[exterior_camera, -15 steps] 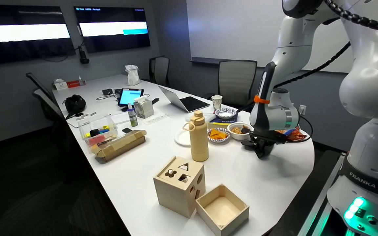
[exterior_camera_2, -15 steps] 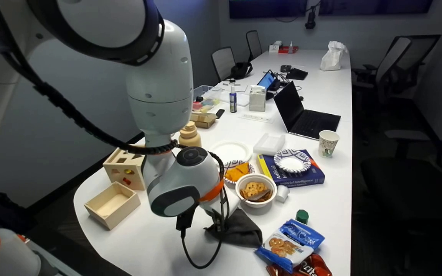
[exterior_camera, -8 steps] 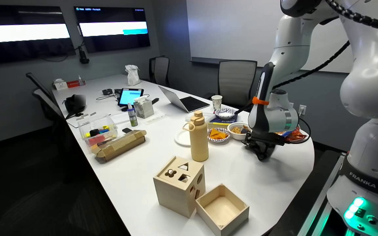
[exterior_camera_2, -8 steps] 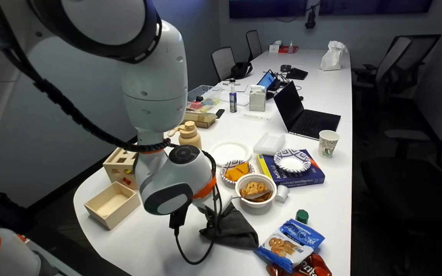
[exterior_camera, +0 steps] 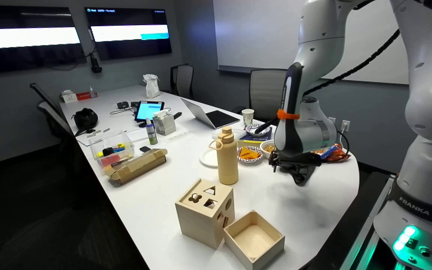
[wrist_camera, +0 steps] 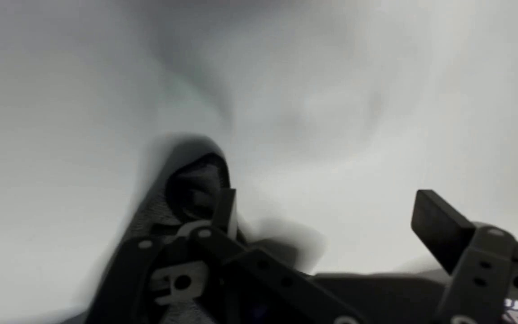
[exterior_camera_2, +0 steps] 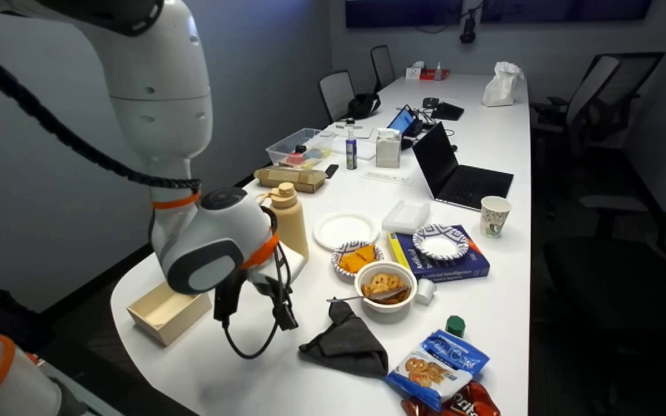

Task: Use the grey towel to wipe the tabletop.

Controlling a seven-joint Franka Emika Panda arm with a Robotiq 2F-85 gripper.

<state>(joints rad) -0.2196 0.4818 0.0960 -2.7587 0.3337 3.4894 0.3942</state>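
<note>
Over the rounded end of a white worktop [exterior_camera: 144,202], the robot fingers [wrist_camera: 441,227] are spread wide, pinching nothing; seen from the wrist, pale surface shows between their tips. Just beside them lies the grey towel [exterior_camera_2: 350,346], a dark, loosely folded heap resting on the worktop with one fold standing up. The wrist view is too blurred to tell whether any of the cloth touches a finger.

With the towel ungripped, no wiping appears to be under way, and nothing visible shows whether any part has been wiped. If none has, what is left, as I judge it, is to take hold of the cloth and draw it across the worktop.

Past the towel from the fingers, nearly against it, is a blue snack bag [exterior_camera_2: 440,367] with a red bag [exterior_camera_2: 469,398] beside it. Also near is a white bowl [exterior_camera_2: 385,309] of crackers [exterior_camera_2: 385,283], its utensil [exterior_camera_2: 341,300] sticking out; then a patterned bowl [exterior_camera_2: 337,258] of orange chips [exterior_camera_2: 357,258] and a thick blue book [exterior_camera_2: 466,268]. On the fingers' opposite side stand a wooden shape-sorter cube [exterior_camera: 203,221], an open wooden box [exterior_camera: 268,254] and a tan bottle [exterior_camera: 228,167].

Well apart from the fingers are a laptop [exterior_camera_2: 474,185], a tissue box [exterior_camera: 164,124] and a lit tablet [exterior_camera: 149,111]. Beyond the worktop come mesh chairs [exterior_camera: 270,93], then grey walls [exterior_camera: 197,37] with a whiteboard [exterior_camera: 268,37] and two large screens [exterior_camera: 128,33].
</note>
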